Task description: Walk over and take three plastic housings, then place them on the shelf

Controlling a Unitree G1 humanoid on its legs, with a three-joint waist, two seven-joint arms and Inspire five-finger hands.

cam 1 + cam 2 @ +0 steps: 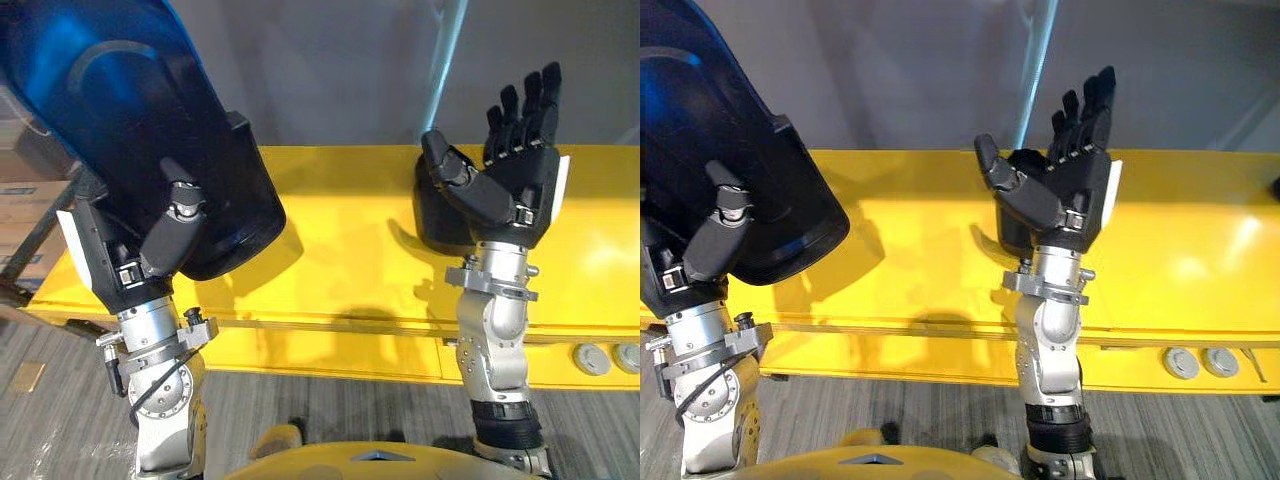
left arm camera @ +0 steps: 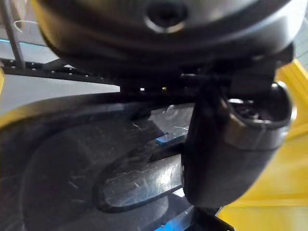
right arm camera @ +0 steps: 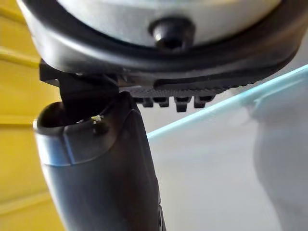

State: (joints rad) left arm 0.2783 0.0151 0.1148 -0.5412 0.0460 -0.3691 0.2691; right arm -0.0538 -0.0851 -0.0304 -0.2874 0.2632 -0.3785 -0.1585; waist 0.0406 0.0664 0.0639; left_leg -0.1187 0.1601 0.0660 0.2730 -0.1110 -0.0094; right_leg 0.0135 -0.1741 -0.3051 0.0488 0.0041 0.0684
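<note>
Grey wall (image 1: 330, 70) closes off the back, and a long glossy yellow tabletop (image 1: 340, 270) runs across in front of me. Out past my left hand, brown cardboard boxes (image 1: 22, 190) sit stacked. Their insides are hidden from me, so I cannot say what they hold.

My left hand (image 1: 120, 265) is clamped on a large dark glossy plastic housing (image 1: 120, 120). The thumb presses on its near face and the fingers are out of sight behind it. The shell rises above the wrist and overhangs the near part of the tabletop.

Across from it, my right hand (image 1: 510, 185) is released, palm up, fingers straight and touching nothing. Just behind that palm a second black plastic housing (image 1: 432, 222) rests on the tabletop, untouched.

I judge the step in hand to be setting the shell in my left hand down on the tabletop. To do it well I would lower the shell beside the second one and bring it to rest on the tabletop, letting it settle fully before opening the left hand. Meanwhile I would keep the left grip firm and the big shell leaned away, so the two parts do not knock together.
</note>
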